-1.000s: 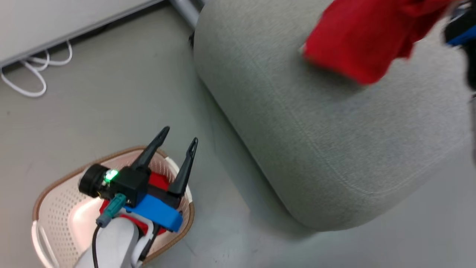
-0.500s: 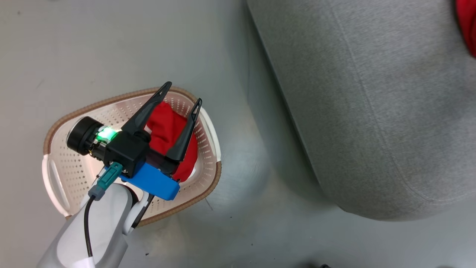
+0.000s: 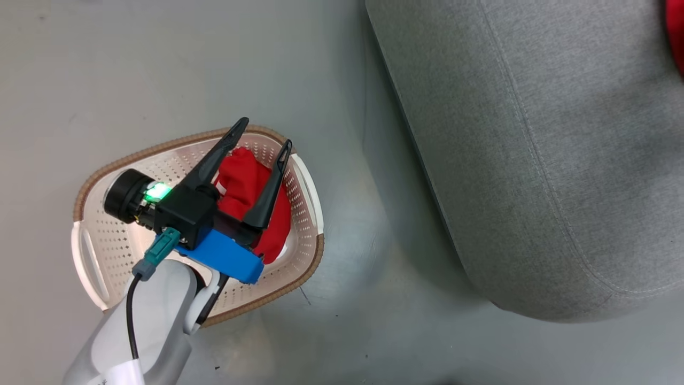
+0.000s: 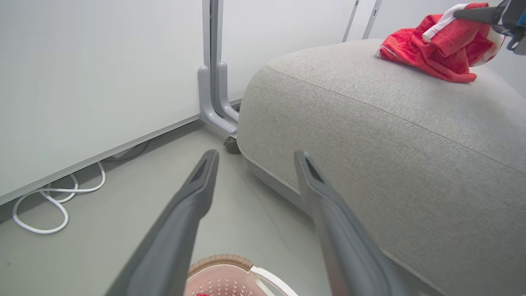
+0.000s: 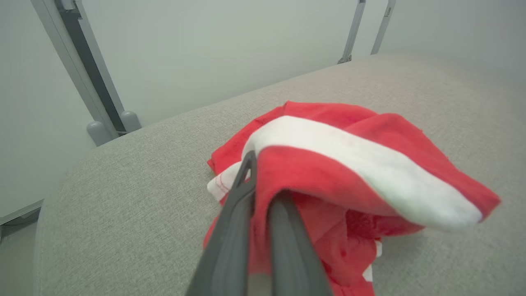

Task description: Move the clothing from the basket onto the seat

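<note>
From the head view, the basket (image 3: 160, 152) sits on the grey floor (image 3: 160, 64) at the lower left. Its long axis runs handle to handle, from low on the left to slightly higher on the right. The plain red garment (image 3: 247, 184) lies bunched in its right end, stretched roughly across the line of the fingers above it. The left gripper (image 3: 265, 132) hangs over the basket, fingers spread wide and pointing up and to the right, with the garment below the gap. The seat (image 3: 534, 160) is off to the right, apart from the basket.

In the left wrist view, the spread fingers point towards the seat's rounded end and a looped white cable (image 4: 41, 205) on the floor. The basket rim peeks in at the bottom. Far up on the seat lies the striped garment (image 4: 431, 53), one fold pinched by the right gripper (image 4: 478, 15).

In the right wrist view, the fingers are pressed together on that fold. The white stripe runs from the fingertip out to the lower right, and the rest rests on the seat.
</note>
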You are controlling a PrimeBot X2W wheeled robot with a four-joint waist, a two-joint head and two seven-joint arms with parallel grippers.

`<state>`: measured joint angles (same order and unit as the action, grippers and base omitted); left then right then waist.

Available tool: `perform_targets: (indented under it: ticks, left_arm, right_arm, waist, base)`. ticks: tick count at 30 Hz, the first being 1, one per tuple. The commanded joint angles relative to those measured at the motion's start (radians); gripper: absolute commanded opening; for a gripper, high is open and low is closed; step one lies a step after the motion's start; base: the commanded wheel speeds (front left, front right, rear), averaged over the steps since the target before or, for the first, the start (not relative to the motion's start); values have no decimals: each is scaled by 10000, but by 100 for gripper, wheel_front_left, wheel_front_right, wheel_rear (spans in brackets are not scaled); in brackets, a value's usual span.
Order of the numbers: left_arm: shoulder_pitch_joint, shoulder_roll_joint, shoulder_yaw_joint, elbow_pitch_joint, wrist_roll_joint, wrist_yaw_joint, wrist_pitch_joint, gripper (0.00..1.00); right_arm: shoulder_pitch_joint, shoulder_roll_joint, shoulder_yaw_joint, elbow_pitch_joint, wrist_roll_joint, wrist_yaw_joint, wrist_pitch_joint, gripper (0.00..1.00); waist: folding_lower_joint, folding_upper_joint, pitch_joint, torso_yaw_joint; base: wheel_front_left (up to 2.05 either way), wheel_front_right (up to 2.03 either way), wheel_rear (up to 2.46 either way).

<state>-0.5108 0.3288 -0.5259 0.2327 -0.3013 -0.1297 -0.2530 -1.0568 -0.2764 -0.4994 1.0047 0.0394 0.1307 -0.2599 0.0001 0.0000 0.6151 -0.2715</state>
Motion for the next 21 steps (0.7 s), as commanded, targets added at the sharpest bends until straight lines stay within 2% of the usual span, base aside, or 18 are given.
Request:
perform_targets:
  ticks: [1, 9, 21]
  left_arm:
    - [-45, -114, 63, 127, -109, -3, -71, 100]
    - [581, -595, 302, 511, -360, -4, -128, 100]
    - [3065, -1498, 1666, 709, -472, -5, -133, 100]
  right_arm:
    - [226, 62, 109, -56, -89, 1, -68, 100]
    - [1041, 117, 586, -97, -230, 1, -66, 100]
    - [3760, 611, 1820, -777, -272, 1, -67, 100]
  waist:
    - [-1, 0, -265, 15]
    - [-1, 0, -1625, 193]
    - [-1, 0, -4569, 629]
  base:
    - [0, 0, 0]
    - [0, 0, 0]
    - [0, 0, 0]
